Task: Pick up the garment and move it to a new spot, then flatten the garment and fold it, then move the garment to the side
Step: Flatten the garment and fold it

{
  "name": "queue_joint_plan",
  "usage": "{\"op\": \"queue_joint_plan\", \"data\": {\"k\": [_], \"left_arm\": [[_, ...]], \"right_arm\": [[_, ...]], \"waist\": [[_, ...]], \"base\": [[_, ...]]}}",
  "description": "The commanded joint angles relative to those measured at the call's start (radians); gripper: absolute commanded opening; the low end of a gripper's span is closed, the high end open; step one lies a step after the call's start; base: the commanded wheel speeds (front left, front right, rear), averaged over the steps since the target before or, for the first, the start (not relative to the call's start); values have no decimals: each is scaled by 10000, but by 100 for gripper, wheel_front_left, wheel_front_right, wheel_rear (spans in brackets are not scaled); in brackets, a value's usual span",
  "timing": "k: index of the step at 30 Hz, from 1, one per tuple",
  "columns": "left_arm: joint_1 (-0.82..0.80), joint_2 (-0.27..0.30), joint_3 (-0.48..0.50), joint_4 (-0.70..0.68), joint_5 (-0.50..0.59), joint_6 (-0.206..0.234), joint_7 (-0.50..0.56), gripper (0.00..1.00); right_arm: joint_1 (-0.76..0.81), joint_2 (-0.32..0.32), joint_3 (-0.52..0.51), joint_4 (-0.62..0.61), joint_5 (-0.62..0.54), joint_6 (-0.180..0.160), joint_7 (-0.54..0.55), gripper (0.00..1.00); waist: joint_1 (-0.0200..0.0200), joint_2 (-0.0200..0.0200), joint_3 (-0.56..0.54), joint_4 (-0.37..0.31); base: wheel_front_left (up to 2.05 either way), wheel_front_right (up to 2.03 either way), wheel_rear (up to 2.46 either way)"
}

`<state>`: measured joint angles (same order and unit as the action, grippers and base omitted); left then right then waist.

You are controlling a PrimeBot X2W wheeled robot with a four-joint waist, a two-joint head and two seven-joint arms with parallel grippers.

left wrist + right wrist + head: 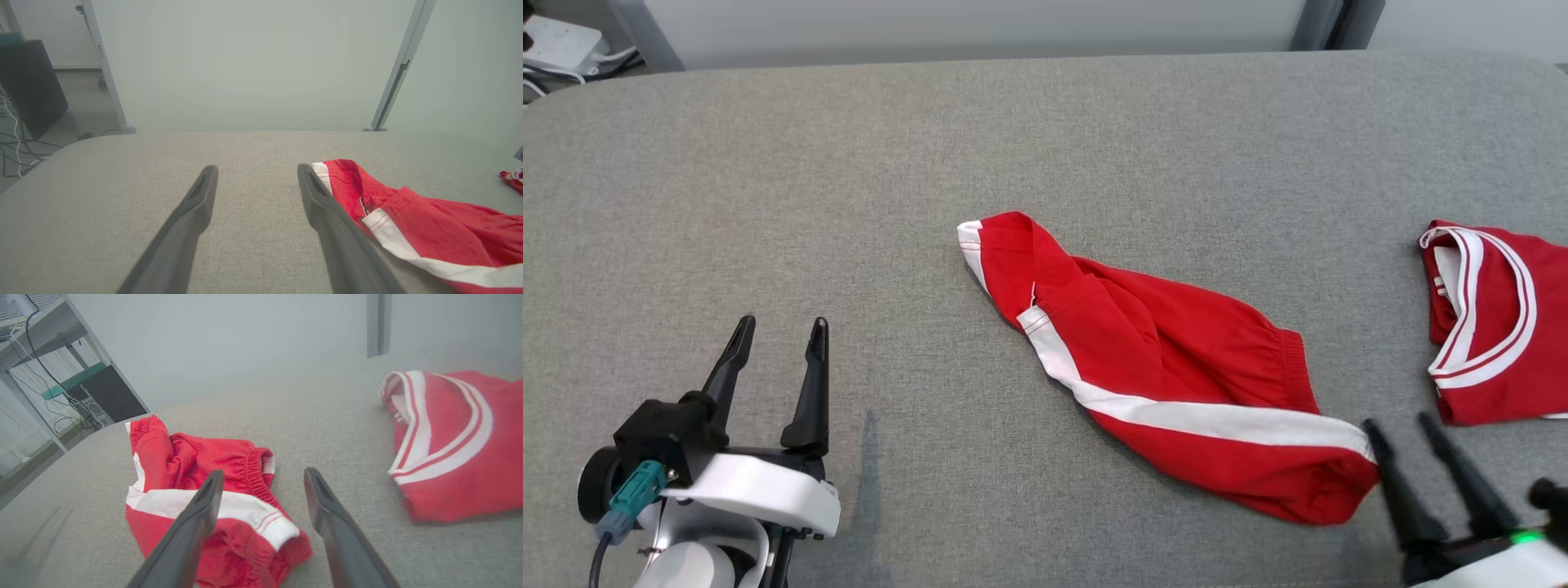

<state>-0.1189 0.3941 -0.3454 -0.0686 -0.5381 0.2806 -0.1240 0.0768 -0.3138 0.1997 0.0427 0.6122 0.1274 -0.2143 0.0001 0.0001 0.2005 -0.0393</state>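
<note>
A pair of red shorts with a white side stripe lies crumpled and slanted across the middle of the grey surface. The shorts have an elastic waistband facing right, and one leg end points toward the far left. My left gripper hovers open at the lower left, well apart from the shorts, nothing between its fingers. My right gripper is open at the lower right, just beside the near end of the waistband, its left finger over the cloth.
A second red garment with white-trimmed collar lies folded at the right edge. Beyond the far edge are a pale wall panel with metal posts, cables and a dark box on the floor to the left.
</note>
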Motion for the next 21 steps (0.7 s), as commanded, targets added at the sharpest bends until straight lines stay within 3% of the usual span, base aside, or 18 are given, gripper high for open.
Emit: {"op": "queue_joint_plan", "data": {"k": [1,4,8,15,21], "left_arm": [[-175,264,449,-298,-1,87,-34,100],[-20,331,557,-351,-41,196,-20,100],[160,409,625,-463,-65,292,9,100],[412,360,561,-657,0,469,-59,100],[723,334,540,-716,10,650,-74,100]], "right_arm": [[74,-398,-76,-326,68,33,-177,100],[82,-644,-882,-694,-186,33,-272,100],[-354,-246,-2026,-984,-946,33,-322,100],[-798,742,-2023,-1079,-2597,33,76,100],[-211,1544,-1614,-617,-3239,33,351,100]], "waist": [[-1,-1,-83,6],[-1,-1,-261,3],[-1,-1,-472,-7],[-1,-1,-885,-9],[-1,-1,-1141,-23]], "base": [[0,0,0],[0,0,0],[0,0,0],[0,0,0],[0,0,0]]}}
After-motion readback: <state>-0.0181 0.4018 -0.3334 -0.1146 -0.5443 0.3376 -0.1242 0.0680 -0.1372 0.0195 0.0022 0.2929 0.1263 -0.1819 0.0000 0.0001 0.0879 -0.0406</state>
